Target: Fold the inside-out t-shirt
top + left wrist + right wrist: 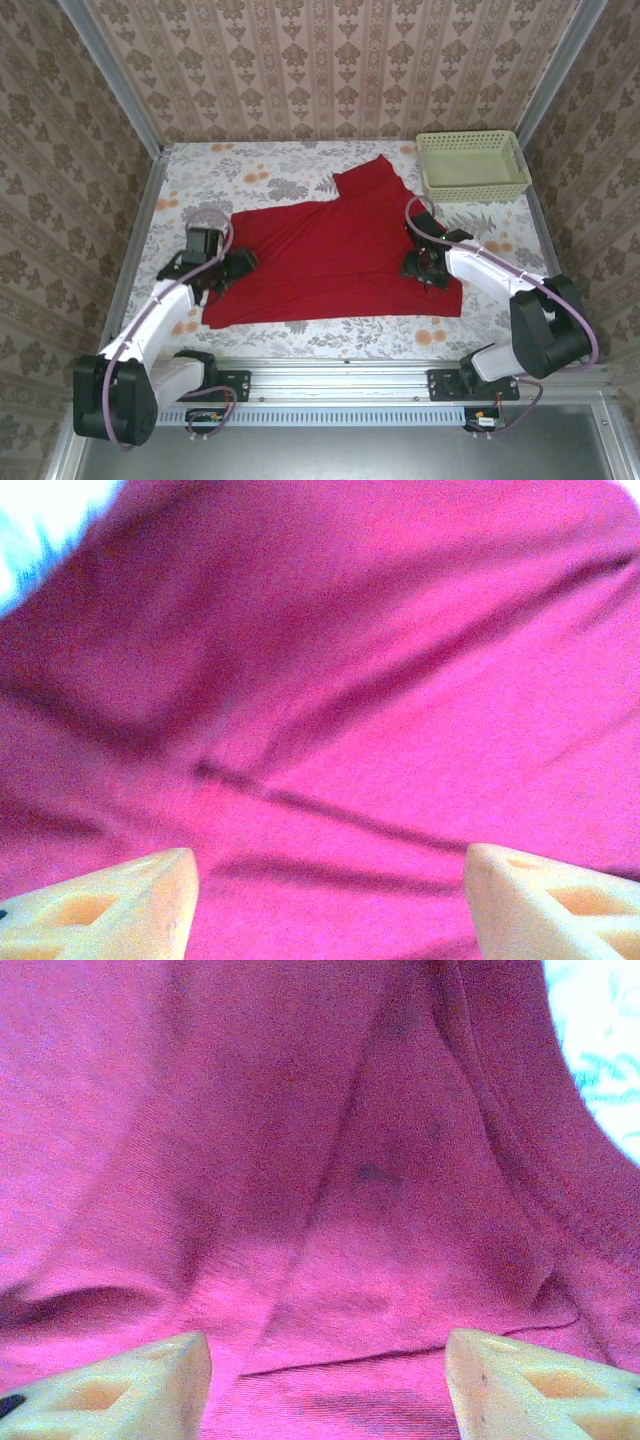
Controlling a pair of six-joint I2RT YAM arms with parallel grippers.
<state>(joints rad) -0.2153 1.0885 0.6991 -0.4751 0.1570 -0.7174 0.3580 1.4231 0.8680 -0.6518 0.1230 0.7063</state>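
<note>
Shirt (335,250), long axis 9 to 3 o'clock: left hand (238,263) spread over its 9 o'clock edge, right hand (420,268) spread over its 3 o'clock side, both equally near.

Top view: the left gripper (238,264) and right gripper (418,268) read as small dark shapes on the t-shirt (330,260). Their fingertips are too small to separate, and the cloth under them is hidden.

Left wrist view: both fingers (110,905) are cut by the bottom edge. The cloth runs past the frame and its weave is blurred.

Right wrist view: fingers (530,1385) are cut the same way. A dark spot (372,1172) on the cloth can't be identified.
</note>
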